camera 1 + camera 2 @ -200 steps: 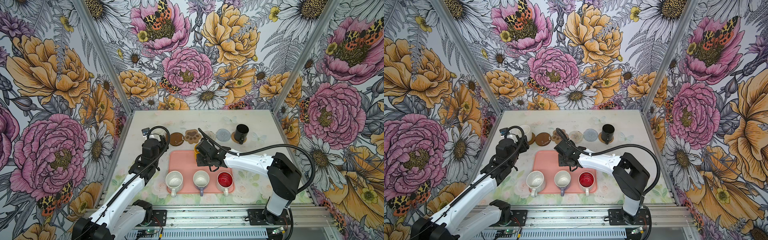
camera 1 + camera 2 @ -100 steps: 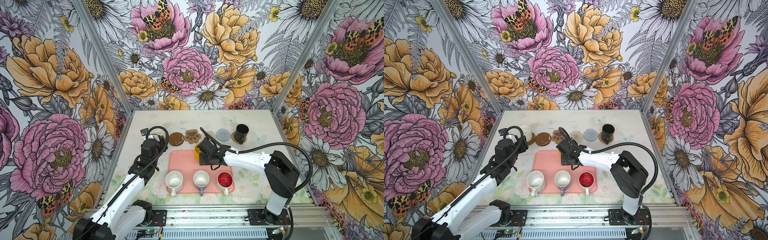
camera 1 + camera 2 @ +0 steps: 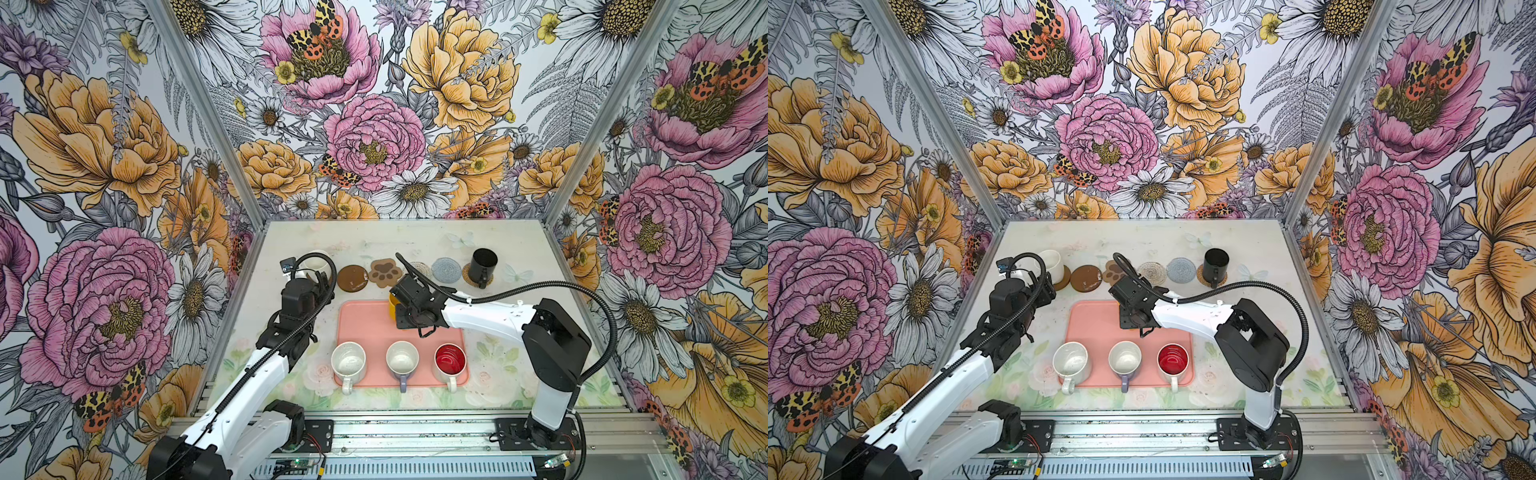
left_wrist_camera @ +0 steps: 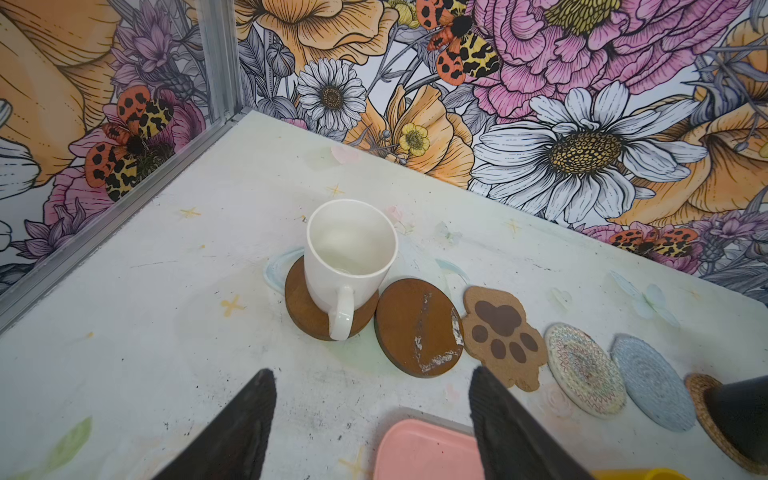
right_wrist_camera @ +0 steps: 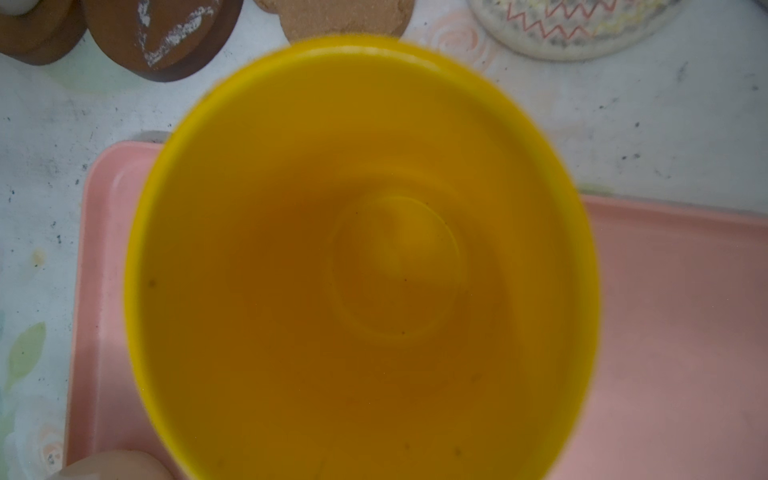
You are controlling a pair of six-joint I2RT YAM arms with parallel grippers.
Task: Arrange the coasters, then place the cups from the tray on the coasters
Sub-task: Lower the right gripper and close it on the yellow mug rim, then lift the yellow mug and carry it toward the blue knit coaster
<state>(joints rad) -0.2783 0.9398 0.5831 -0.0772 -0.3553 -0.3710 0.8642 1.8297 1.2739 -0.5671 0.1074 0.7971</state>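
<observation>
Along the far side of the table six coasters lie in a row. At the left end a brown coaster carries the white cup, upright. Rightward come a second brown coaster, the paw coaster, the patterned coaster and the blue coaster, all bare. At the right end the rattan coaster carries the black cup. Nearer lies the tray. Along its near edge stand the speckled cup, the lavender cup and the red-lined cup, handles pointing near. The yellow cup is at the tray's far edge. The right tool is at that cup, and its wrist view looks straight down into it. The fingers are hidden, so I cannot tell whether they grip the cup. The left tool hangs just near of the white cup with its fingers spread wide and nothing between them.
</observation>
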